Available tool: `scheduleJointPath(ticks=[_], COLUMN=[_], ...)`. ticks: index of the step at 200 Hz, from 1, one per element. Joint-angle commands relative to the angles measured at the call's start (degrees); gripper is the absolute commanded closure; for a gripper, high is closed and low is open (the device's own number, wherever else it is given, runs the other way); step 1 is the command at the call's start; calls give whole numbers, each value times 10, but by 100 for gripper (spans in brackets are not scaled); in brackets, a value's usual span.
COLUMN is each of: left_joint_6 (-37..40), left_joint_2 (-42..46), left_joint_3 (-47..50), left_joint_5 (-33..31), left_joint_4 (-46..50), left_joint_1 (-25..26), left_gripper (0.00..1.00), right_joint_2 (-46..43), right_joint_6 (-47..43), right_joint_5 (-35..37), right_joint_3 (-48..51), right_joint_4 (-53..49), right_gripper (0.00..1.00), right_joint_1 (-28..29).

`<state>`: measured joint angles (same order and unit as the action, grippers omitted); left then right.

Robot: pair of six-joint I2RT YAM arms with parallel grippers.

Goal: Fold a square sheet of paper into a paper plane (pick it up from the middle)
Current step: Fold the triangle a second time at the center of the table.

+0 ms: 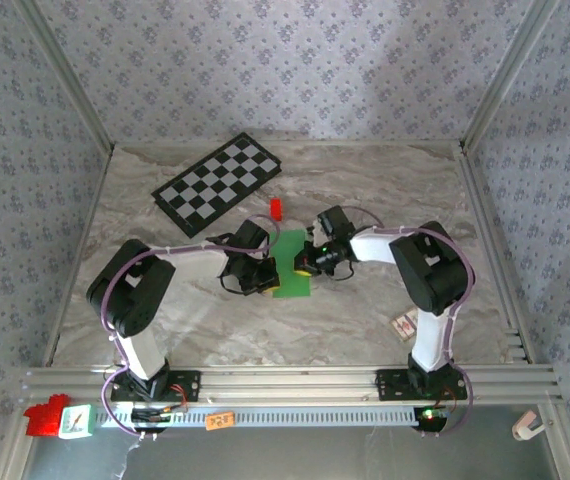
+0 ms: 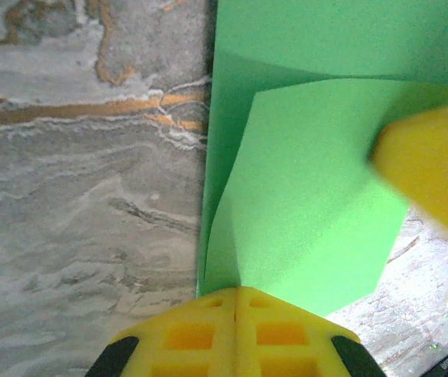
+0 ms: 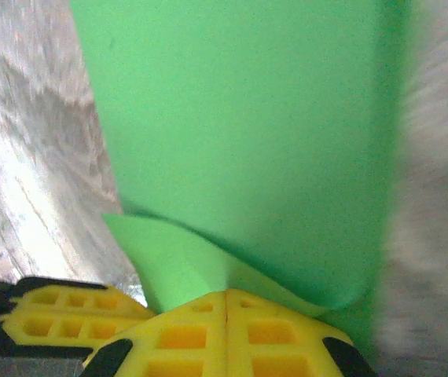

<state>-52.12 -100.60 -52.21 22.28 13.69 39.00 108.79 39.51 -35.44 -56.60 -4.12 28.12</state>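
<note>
– Bright green square sheet of paper: where do we find it?

– Near the middle of the grey marbled tabletop, between our two arms. It lies on our side of the small red block and of the black-and-white checkered board, apart from both.

– Is it flat?

– No, it is partly folded. From the left wrist we see one flap of the sheet lying over a lower layer, with slanted creases across the top.

– What are our left fingers doing?

– The left gripper has its yellow pads pressed together, with the near edge of the paper pinched in the seam between them.

– And the right?

– The right gripper is closed the same way on a curled fold of the sheet, which rises broad and smooth beyond it.

– Do we see both from above?

– Yes, the left gripper and the right gripper meet the sheet from opposite sides, close together.
</note>
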Motion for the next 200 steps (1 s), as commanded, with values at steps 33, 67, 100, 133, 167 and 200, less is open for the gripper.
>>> scheduleJointPath(ticks=[33,67,100,133,167,200], left_joint_6=[16,20,24,31,45,55], left_joint_2=[-46,-41,-41,-37,-19,7], left_joint_3=[14,-1,-14,-27,-41,-54], left_joint_5=[-53,-44,-43,-38,-27,-1], left_joint_4=[103,102,108,109,94,53], left_joint_1=[1,0,1,1,1,1], left_gripper=[100,100,100,100,100,100], right_joint_2=[9,-55,-80,-46,-13,10], right_joint_6=[-30,-30,-30,-23,-10,-18], right_joint_5=[98,83,55,40,39,63], right_joint_3=[-16,-15,-12,-18,-21,-30], right_joint_4=[-56,-61,-56,-45,-35,-71], right_gripper=[94,93,93,93,93,93], right_joint_1=[-73,-71,-38,4,18,14])
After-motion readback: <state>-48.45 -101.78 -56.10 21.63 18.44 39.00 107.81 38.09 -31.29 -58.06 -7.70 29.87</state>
